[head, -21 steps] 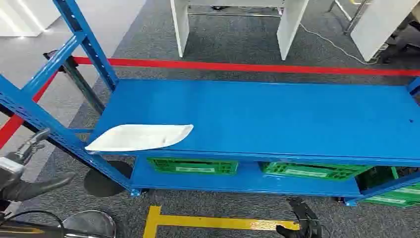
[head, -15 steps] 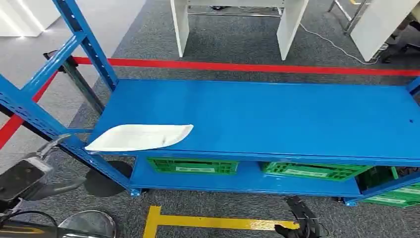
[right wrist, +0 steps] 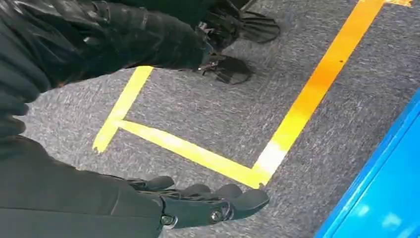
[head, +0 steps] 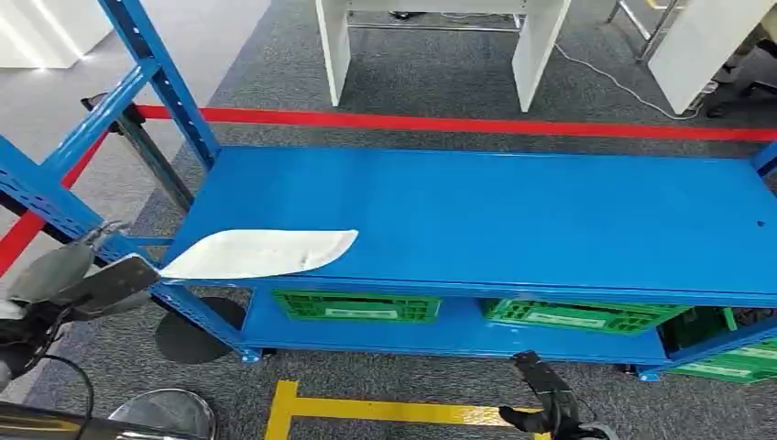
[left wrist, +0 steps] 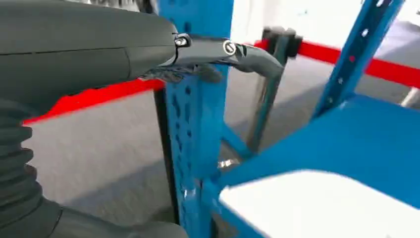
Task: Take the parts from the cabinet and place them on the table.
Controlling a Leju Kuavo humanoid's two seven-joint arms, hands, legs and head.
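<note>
- The place looked like a workshop or warehouse test floor.
- A blue steel rack (head: 476,220) with perforated uprights filled the middle.
- Green plastic crates (head: 357,306) sat on its lower shelf at 6 o'clock.
- A red barrier belt hung at 12 o'clock, and yellow tape (head: 366,411) at 6 o'clock marked the grey carpet (head: 431,69).

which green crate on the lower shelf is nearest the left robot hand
The left crate, directly under the white part. It sits closest to the left robot hand; the middle crate and the right crate lie farther right.
</note>
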